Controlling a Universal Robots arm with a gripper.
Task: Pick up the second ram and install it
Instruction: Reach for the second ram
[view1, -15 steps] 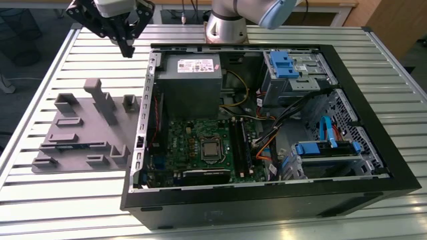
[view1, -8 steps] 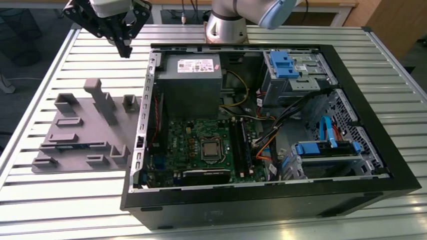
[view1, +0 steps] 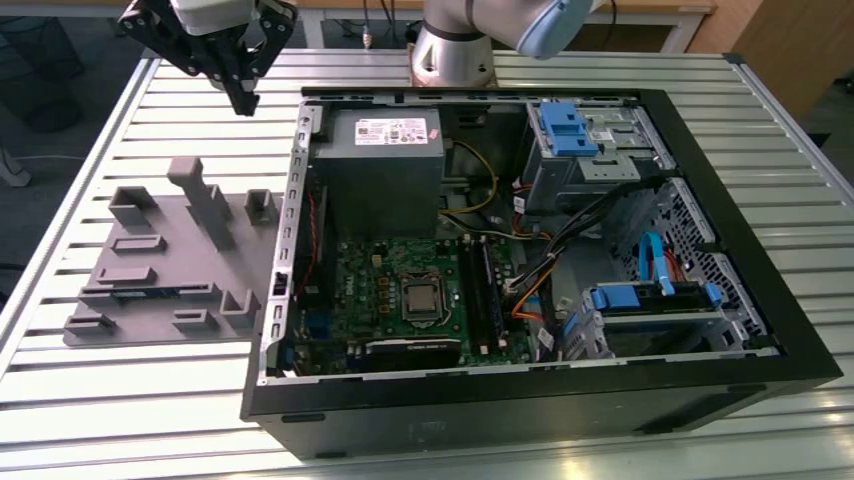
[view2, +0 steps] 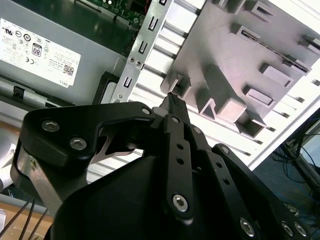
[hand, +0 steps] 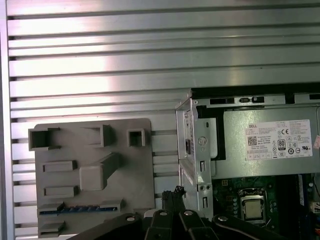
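Tool (view1: 247, 98) pinched shut, empty, above the desk (view1: 160, 130).
In the exterior view I find the second ram (view1: 154, 292) at its seven o'clock, lying three-to-nine.

tray (view1: 160, 265) | exterior view's left of case (view1: 534, 400) | second ram (hand: 80, 208) seemingly in tray slot

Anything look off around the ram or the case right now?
Nothing stands out. The ram lies straight in its slot on the gray fixture, beside the open case. The gripper hangs over the table, jaws shut, holding nothing.
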